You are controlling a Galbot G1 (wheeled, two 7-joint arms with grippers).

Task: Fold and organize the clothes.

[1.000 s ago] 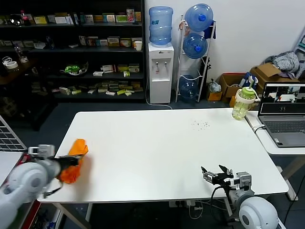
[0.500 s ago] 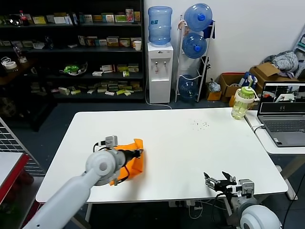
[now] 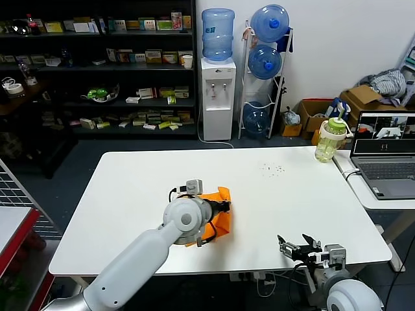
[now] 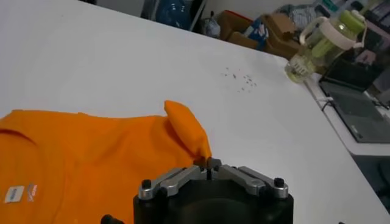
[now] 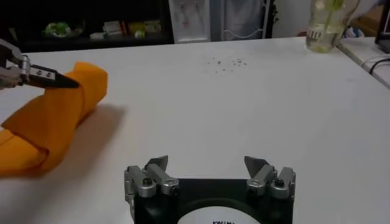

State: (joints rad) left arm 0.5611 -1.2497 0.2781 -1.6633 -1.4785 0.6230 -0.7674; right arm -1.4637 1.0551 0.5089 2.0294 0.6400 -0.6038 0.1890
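T-shirt (image 3: 217,217), bunched near table (image 3: 292,194) centre, pinched by clenched left gripper (image 3: 225,207). Right gripper (image 3: 299,247) parked at 5 o'clock, released. Step: delivery. Next: release, spread flat.

No writing here can be made out. The orange T-shirt (image 4: 91,164) carries a small white neck tag (image 4: 13,193) with tiny orange marks beside it, too small to read. The boxes on the shelves (image 3: 97,65) show labels, all illegible from here.
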